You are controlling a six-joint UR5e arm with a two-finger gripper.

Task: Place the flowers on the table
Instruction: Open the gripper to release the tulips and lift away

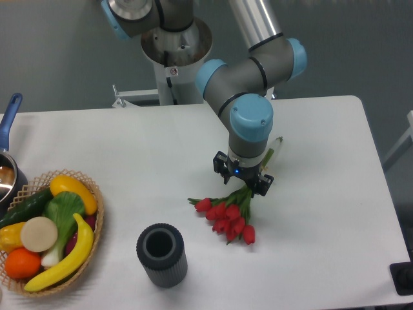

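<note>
One arm bent downward, gripper [243, 181] low over table [322, 142], jaws open above flowers' [227, 216] stems

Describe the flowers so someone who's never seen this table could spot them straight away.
On the white table, look right of centre, directly under the robot's hand. The flowers lie there: red tulip buds on green stems. The grey cylinder and the basket of produce sit further left.

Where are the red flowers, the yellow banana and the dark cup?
flowers [227, 217]: fixed camera, on the red buds.
banana [66, 257]: fixed camera, on its curved middle, in the basket.
dark cup [161, 254]: fixed camera, on its ribbed rim.
</note>
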